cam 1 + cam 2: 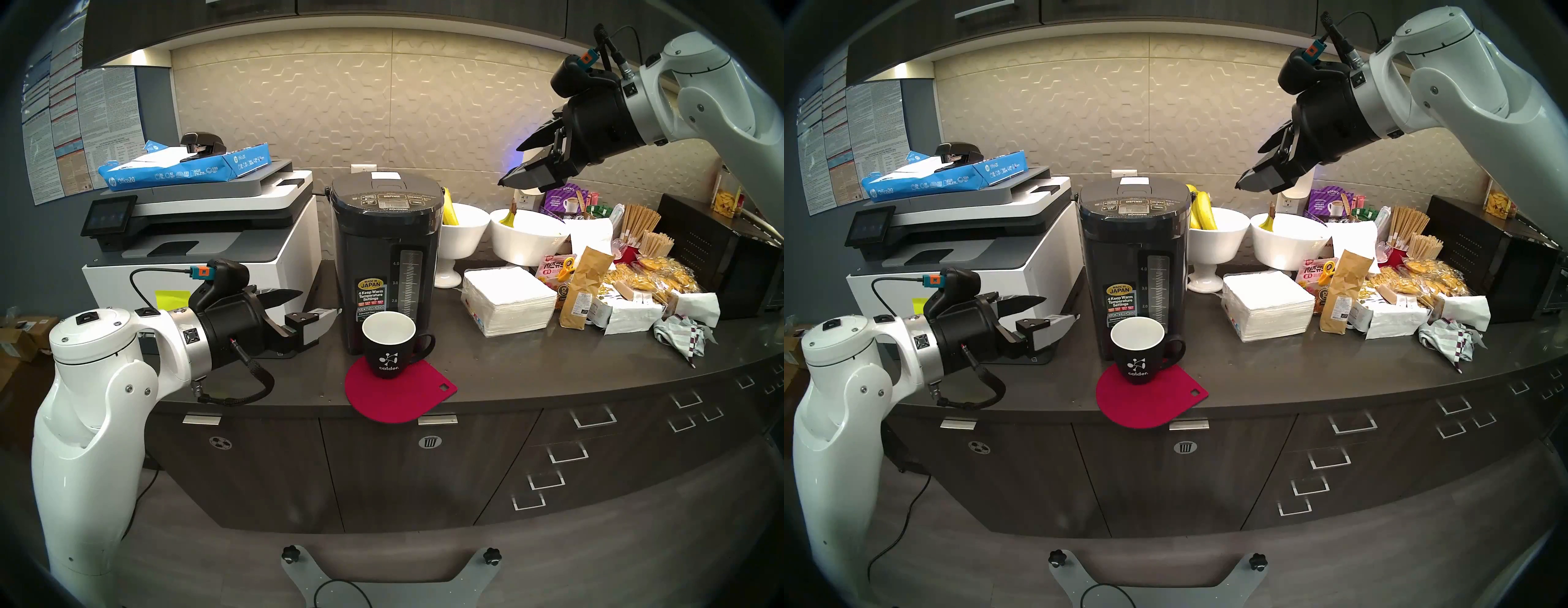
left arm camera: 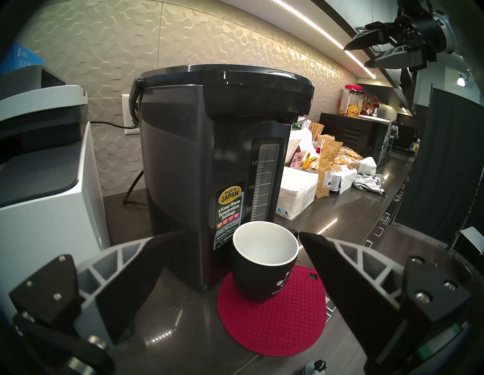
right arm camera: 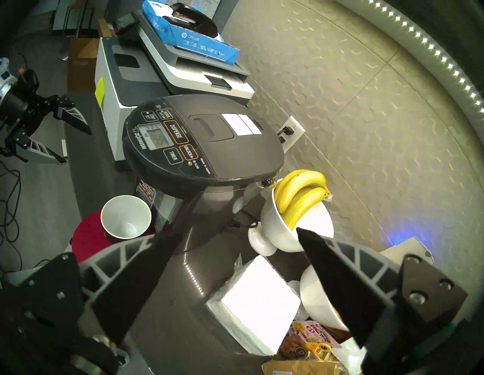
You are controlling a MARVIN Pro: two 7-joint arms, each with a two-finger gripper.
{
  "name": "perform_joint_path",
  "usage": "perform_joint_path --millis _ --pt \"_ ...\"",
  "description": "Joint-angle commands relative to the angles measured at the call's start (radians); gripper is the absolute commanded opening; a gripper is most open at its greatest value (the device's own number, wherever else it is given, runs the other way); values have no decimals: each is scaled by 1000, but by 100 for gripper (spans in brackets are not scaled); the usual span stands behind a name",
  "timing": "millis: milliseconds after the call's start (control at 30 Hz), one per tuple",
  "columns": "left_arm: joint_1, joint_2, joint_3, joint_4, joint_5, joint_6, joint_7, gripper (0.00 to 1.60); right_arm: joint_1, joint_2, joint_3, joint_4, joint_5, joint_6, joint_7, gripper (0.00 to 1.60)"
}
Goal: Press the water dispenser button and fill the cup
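The dark water dispenser (image 1: pixel 384 263) stands mid-counter, its DISPENSE button (image 1: pixel 391 196) in the top panel's middle, also plain in the right wrist view as the button (image 3: pixel 176 131). The black "calder" cup (image 1: pixel 389 348) stands upright and empty on a red mat (image 1: pixel 399 399) right in front of the dispenser. My left gripper (image 1: pixel 320 302) hovers open just left of the cup, nothing between its fingers. My right gripper (image 1: pixel 509 166) hangs open, high and to the right of the dispenser lid, pointing down-left toward it and holding nothing.
A white-and-grey printer (image 1: pixel 203 254) with a blue paper ream sits left of the dispenser. Right of it are two white bowls (image 1: pixel 462 229) with bananas, a napkin stack (image 1: pixel 507 297), snack bags (image 1: pixel 636 280) and a black microwave (image 1: pixel 721 254).
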Motion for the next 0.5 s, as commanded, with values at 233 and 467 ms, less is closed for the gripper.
perform_joint_path --millis 233,467 --pt "0 0 0 -10 0 0 0 160 7 4 15 7 6 -24 -3 160" --pt "0 0 0 -10 0 0 0 160 39 -16 -13 21 -76 -37 72 160"
